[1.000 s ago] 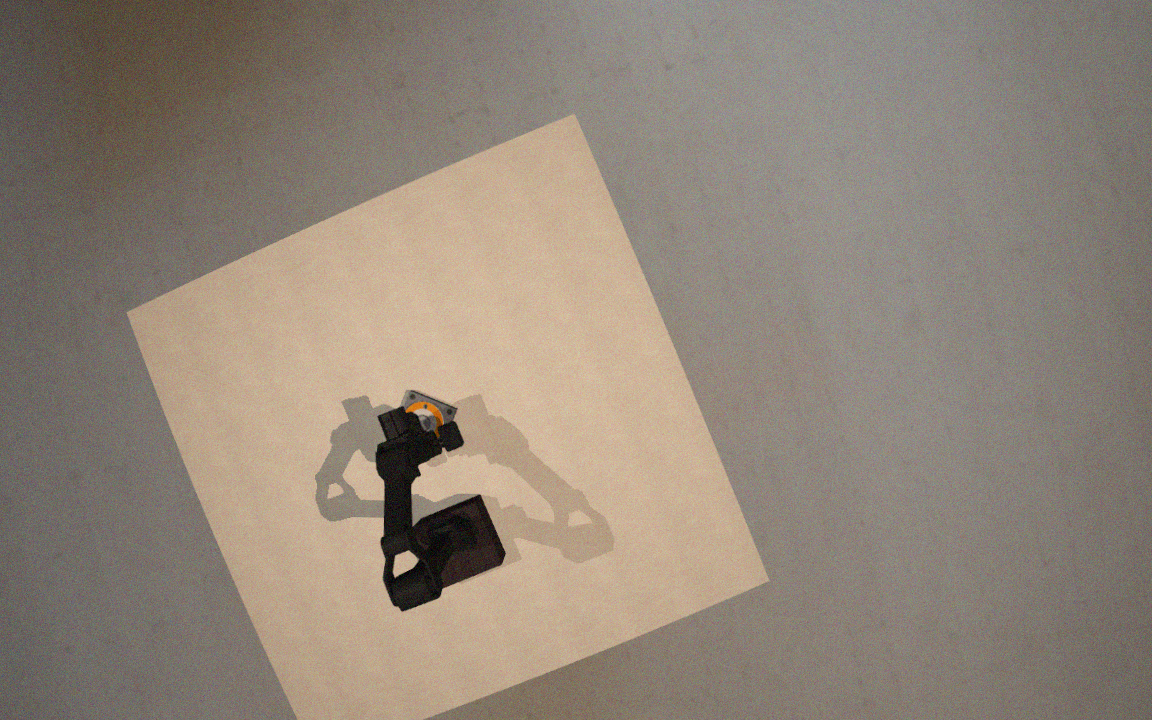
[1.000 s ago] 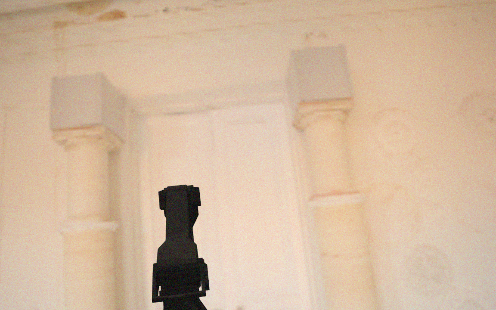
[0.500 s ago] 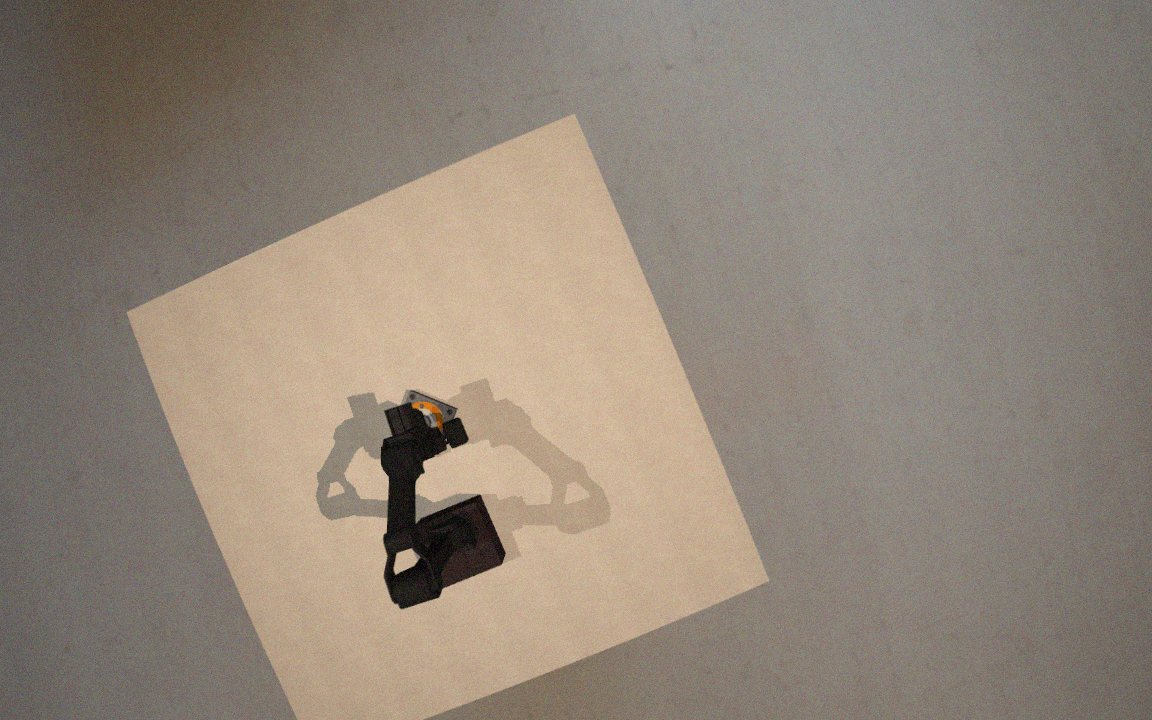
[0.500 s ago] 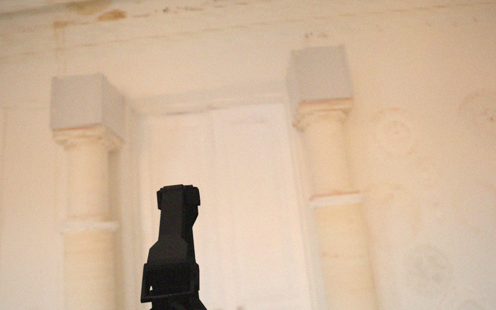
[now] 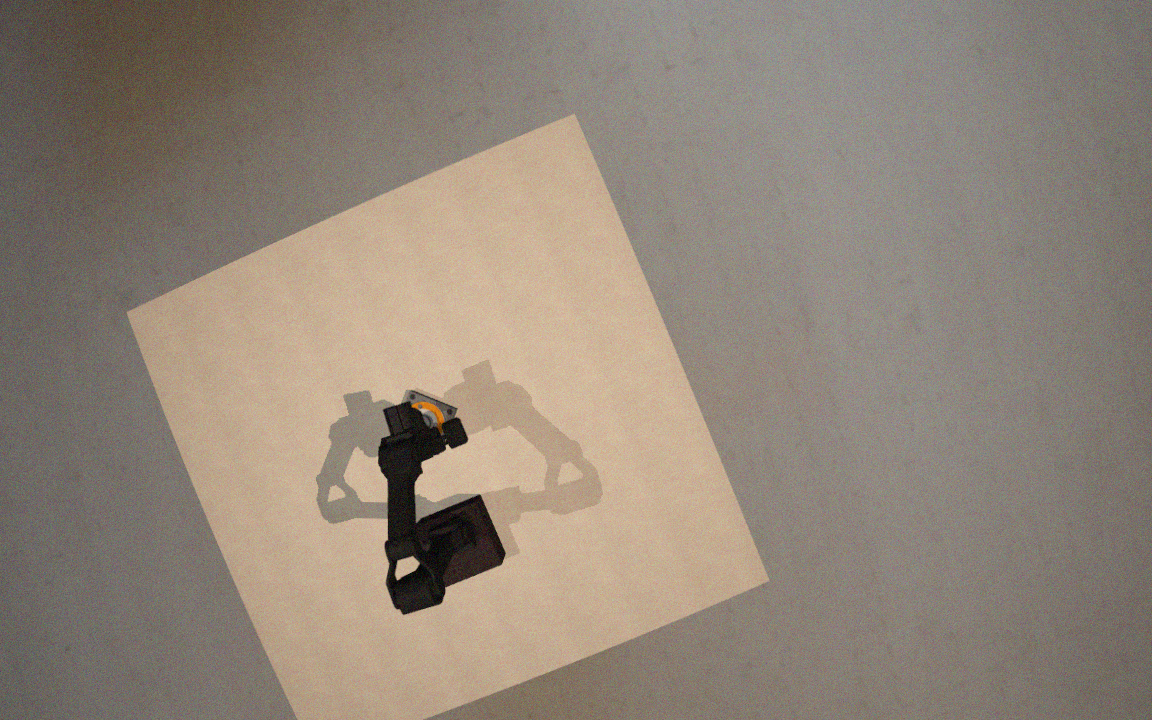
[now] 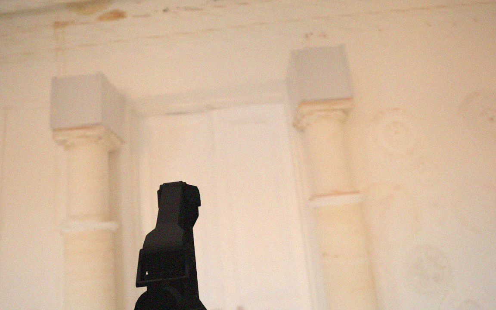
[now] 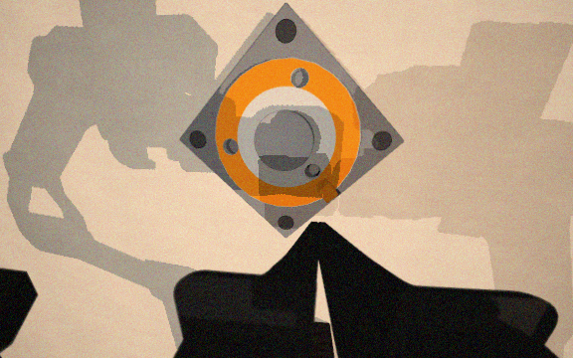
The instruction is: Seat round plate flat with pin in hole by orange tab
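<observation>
Showing what the exterior view hides, the wrist frames the clenched, empty pincer (image 7: 317,225) below the plate (image 7: 287,131).

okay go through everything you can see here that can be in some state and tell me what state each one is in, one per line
Gripper: shut, holding nothing, tips just short of the base's near corner, apart from the plate.
Round plate: on the post, orange tab toward the gripper; flat or tilted cannot be told.
Orange tab: sticking out at the plate's near edge, in shadow.
Post: through the plate's centre opening.
Base: lying on the table.
Pin: not identifiable.
</observation>
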Controlling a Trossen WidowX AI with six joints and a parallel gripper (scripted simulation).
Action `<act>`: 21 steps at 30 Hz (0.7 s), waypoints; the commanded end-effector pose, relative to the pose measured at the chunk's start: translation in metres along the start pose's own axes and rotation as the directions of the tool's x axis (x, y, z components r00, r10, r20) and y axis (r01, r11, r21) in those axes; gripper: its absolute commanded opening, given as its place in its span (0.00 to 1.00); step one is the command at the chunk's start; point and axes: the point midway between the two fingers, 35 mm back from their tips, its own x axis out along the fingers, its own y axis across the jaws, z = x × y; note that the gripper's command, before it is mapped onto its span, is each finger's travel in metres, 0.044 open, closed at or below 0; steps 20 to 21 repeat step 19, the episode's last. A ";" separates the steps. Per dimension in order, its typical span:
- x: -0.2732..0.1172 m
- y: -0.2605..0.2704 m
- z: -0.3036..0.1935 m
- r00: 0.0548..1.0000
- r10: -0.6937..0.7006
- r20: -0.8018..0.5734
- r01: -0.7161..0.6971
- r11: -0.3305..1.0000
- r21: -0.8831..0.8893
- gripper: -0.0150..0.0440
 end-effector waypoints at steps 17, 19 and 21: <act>-0.017 0.000 0.001 1.000 -0.001 0.012 0.001 1.000 -0.003 0.25; -0.017 0.000 0.001 1.000 -0.001 0.012 0.001 1.000 -0.003 0.25; -0.017 0.000 0.001 1.000 -0.001 0.012 0.001 1.000 -0.003 0.25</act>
